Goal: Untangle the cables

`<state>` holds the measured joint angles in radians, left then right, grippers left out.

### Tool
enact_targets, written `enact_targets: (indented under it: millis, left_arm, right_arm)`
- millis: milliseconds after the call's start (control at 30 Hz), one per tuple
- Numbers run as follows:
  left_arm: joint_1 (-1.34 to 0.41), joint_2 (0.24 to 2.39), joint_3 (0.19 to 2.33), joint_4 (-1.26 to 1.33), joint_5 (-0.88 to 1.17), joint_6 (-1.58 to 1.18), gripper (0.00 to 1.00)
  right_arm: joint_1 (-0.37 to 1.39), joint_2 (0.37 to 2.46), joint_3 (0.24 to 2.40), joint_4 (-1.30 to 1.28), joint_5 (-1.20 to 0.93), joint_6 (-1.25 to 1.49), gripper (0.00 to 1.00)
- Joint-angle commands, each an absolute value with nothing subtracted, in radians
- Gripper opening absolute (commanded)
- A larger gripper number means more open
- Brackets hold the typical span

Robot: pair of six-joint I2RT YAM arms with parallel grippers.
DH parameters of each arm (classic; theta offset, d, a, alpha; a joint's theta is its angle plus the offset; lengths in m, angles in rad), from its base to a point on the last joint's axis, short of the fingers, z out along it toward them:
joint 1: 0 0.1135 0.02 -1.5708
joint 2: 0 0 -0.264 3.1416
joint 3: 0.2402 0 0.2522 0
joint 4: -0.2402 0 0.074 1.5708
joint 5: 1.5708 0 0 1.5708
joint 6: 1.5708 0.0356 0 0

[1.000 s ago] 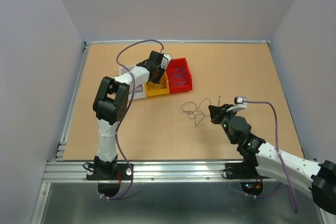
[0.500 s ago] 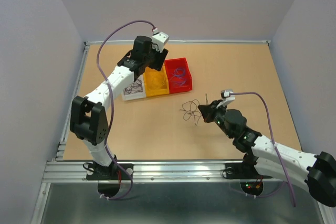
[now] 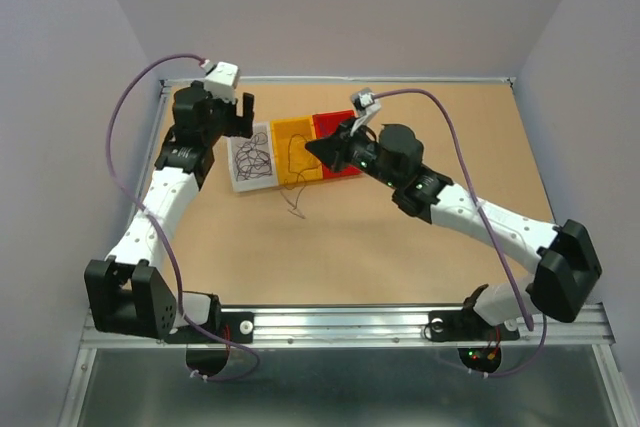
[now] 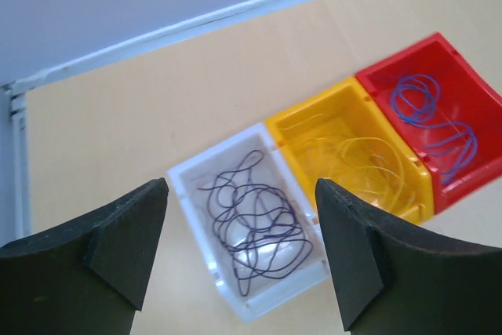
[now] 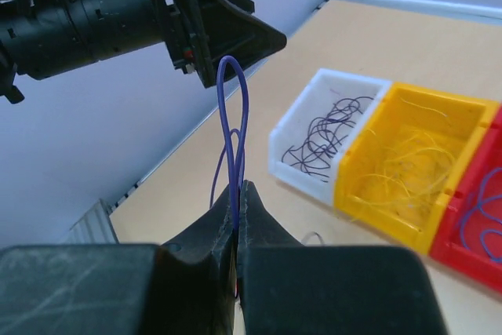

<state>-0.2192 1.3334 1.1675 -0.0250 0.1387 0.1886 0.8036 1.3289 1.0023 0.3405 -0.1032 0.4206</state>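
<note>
R claw (image 5: pixel 238 194) pinched shut on purple cable (image 5: pixel 235 164); L claw (image 4: pixel 239 194) wide open, empty.
Cable's tail hidden behind R claw in wrist view.

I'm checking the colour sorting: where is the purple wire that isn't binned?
The purple wire is pinched in the right end effector; in the top view it dangles over the yellow bin, beside the red bin.
</note>
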Motion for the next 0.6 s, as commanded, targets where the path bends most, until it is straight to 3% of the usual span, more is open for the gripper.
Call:
enact_targets:
  millis: [0,267,567]
  left_arm:
    - [-0.079,1.201,1.054,0.164,0.207,0.092,0.89]
    - [0.207,1.114,0.950,0.319,0.316,-0.064,0.90]
    - [0.279,1.149,0.873,0.428,0.417,-0.115,0.89]
  right_arm:
    - [0.824,1.481,1.245,0.311,-0.221,0.406,0.01]
    - [0.827,1.748,1.558,0.318,-0.242,0.396,0.00]
    - [0.822,1.980,1.879,0.313,-0.109,0.328,0.01]
